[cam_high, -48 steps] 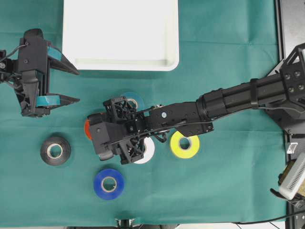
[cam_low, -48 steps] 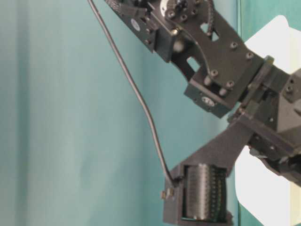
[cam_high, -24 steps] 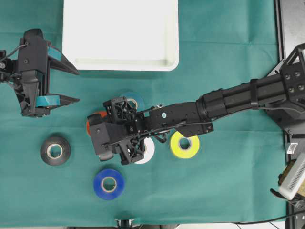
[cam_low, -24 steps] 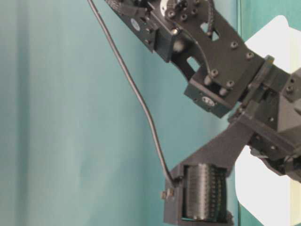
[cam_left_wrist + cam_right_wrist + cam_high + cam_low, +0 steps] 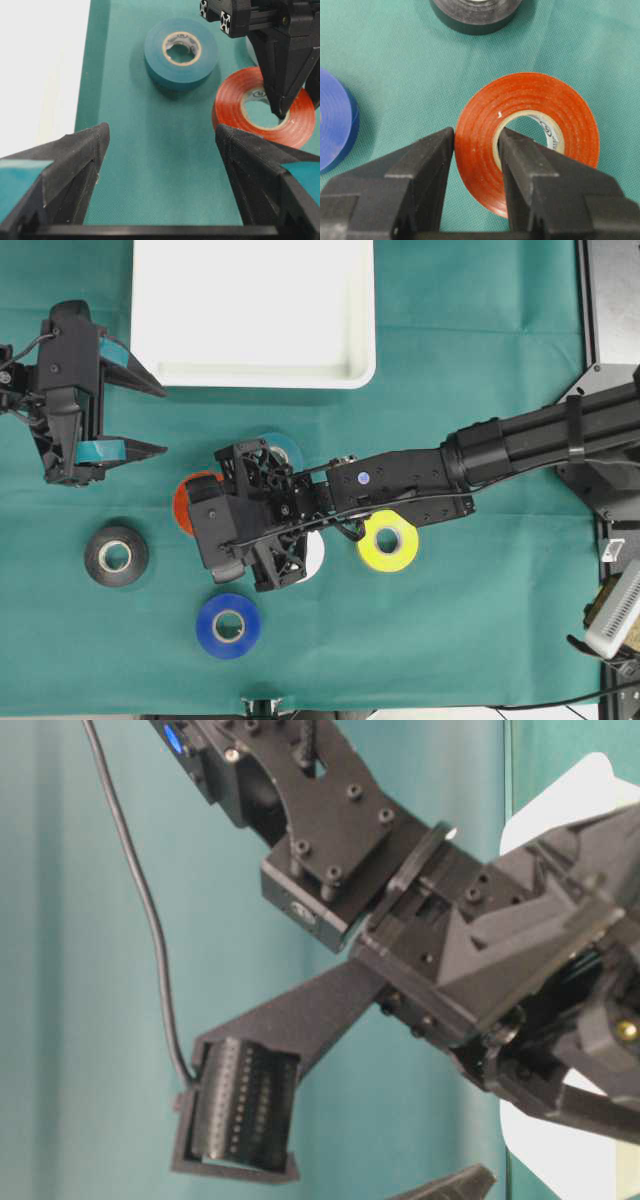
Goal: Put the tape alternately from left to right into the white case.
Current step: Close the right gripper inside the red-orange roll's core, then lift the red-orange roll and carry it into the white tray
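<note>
Red roll [image 5: 530, 135] pinched through its wall by the right claw [image 5: 476, 150], half hidden overhead, white roll [image 5: 312, 552] mostly covered, left claw [image 5: 125, 415] gaping, empty, white case [image 5: 255, 315] cut off above.

Tabletop covered by green cloth [image 5: 480, 620], slightly creased. Along the right edge, grey metal surface [image 5: 610, 300] past the cloth. At lower right corner, pale ribbed object [image 5: 618, 612], partly cut off.
</note>
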Controlling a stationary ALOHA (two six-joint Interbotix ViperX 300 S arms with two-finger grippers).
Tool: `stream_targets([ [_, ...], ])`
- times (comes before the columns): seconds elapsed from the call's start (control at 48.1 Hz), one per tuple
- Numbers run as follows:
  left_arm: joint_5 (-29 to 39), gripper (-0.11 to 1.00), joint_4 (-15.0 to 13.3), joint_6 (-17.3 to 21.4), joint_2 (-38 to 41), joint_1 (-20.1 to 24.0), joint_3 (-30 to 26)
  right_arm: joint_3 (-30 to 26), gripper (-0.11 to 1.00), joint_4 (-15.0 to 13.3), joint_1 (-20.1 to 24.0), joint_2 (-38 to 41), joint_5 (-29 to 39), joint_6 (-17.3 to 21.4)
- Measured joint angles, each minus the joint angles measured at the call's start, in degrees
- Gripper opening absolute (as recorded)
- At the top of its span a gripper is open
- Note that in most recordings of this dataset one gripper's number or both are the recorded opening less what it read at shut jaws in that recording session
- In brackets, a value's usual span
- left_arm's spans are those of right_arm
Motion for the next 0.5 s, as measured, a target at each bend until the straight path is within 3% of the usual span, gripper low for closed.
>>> stream_targets([
  [0.229,0.44,0.92,0.09,0.00,0.00,0.00,0.00,0.09,0.03,-0.18,0.00,-0.09,1.05,-0.09],
  [0.499,0.62,0.92,0.00,-0.09,0.00,0.00,0.00,2.55,0.03,-2.72,-0.97,-3.52,3.08,0.00],
])
